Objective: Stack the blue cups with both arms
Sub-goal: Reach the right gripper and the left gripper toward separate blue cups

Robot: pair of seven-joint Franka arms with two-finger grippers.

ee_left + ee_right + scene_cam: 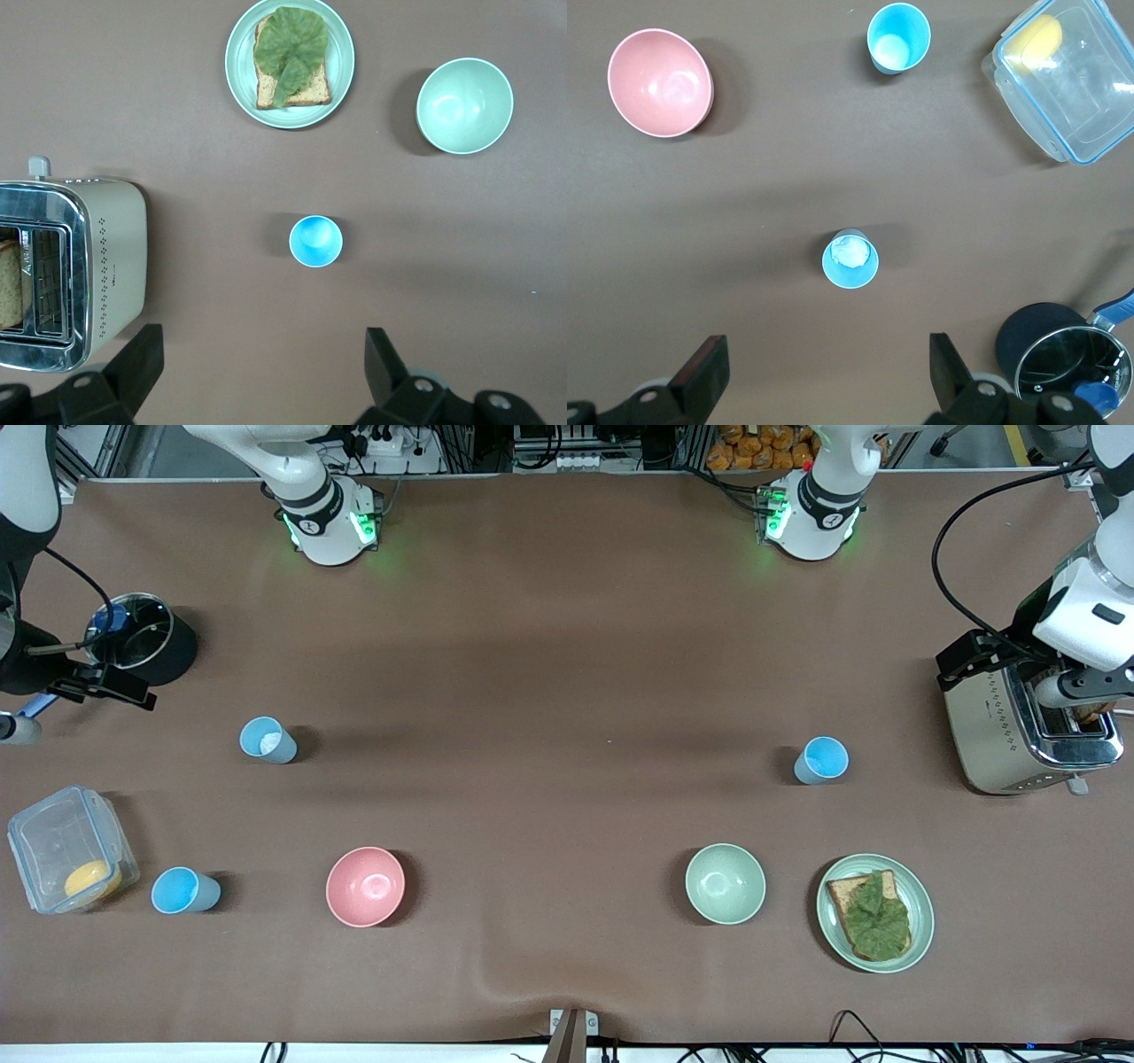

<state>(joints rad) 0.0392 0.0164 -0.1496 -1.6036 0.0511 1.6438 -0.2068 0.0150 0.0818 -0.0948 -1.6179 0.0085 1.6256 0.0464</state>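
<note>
Well, both grippers hang high with fingers spread wide, holding nothing. The left gripper point(263, 359) is above the table near the sky-blue cup point(822, 760), mid-height in the front frame toward the left arm's end. The right gripper point(828, 361) is near the pale blue cup point(266, 740). A second bright cup point(184, 890) stands lower in the frame, beside a clear box point(71, 850).

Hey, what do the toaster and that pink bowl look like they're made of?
The boxy silver toaster looks like metal: its top is mirror-bright chrome, its sides a duller brushed finish. The round pink bowl has a smooth, even-coloured surface with a soft glare spot inside, so glazed ceramic or glossy plastic; the look leaves that open.
</note>
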